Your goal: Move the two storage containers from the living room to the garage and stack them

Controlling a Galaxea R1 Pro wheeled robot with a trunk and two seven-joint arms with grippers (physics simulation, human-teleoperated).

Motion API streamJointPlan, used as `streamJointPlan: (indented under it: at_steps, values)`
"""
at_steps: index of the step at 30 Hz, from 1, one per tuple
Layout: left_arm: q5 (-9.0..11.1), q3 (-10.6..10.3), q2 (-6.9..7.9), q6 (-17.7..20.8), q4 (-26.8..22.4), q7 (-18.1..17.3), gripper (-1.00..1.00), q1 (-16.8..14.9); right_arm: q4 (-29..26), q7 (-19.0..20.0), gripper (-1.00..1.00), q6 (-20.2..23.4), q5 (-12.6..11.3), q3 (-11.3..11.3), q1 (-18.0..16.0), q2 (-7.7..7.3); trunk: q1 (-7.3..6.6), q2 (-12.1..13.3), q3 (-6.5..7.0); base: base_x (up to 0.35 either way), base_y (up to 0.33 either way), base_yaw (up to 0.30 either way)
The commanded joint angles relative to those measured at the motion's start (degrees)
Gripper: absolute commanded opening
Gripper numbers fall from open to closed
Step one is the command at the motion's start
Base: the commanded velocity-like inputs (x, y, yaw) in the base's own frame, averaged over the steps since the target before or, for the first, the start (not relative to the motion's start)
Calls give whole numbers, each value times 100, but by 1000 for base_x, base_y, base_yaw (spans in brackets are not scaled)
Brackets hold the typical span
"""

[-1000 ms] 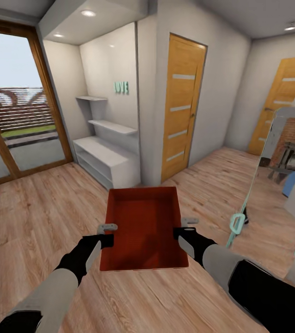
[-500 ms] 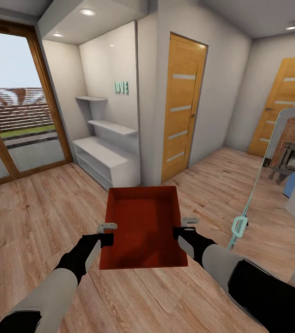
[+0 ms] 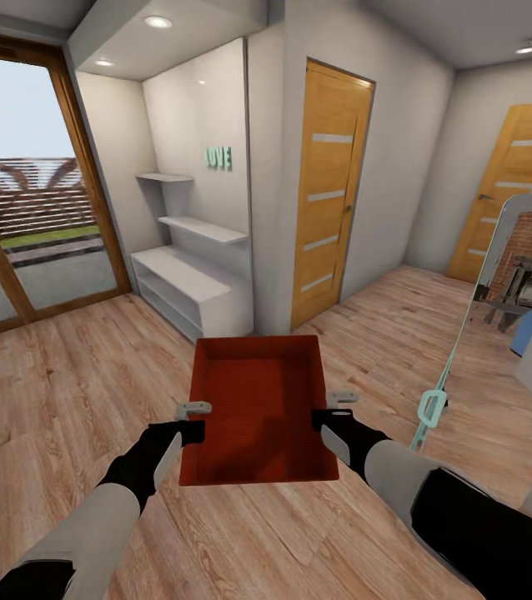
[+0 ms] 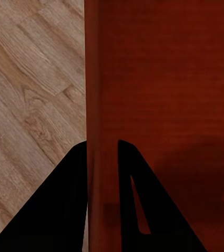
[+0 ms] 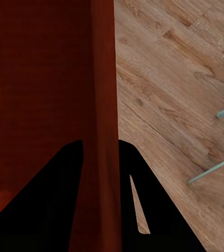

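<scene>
Home interior: wood plank floor (image 3: 66,392), glazed patio door (image 3: 24,192), white built-in shelves (image 3: 191,275), two wooden interior doors (image 3: 328,192).

A storage container (image 3: 258,412) is hanging above the plank floor (image 3: 57,392), between the left end effector (image 3: 193,421) and right end effector (image 3: 333,410), shelves (image 3: 191,283) standing beyond.

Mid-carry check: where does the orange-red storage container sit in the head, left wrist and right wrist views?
Head view: storage container at lower centre, held between the left tool and right tool.
Left wrist view: its side wall runs between the fingers, its interior on one side.
Right wrist view: the opposite wall runs between the fingers.
Shared landmark: the light wood plank floor.
</scene>
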Motion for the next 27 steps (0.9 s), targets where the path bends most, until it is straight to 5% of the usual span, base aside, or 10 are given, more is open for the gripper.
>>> streamJointPlan:
  at_steps: [1,16,27]
  values:
    - [106,-30,29,29,5,52,-100,1,-38,-21,-100,-221,38,-25,-7,-101,3,-13,-12,0,0,0]
    - [111,-22,29,33,-4,65,-100,1,-34,-16,-100,-221,38,-21,-7,-100,3,-13,-12,10,0,0]
    - [115,-12,29,32,3,70,-100,1,-34,-12,-100,-221,38,-16,-7,-94,3,-13,-12,294,0,0]
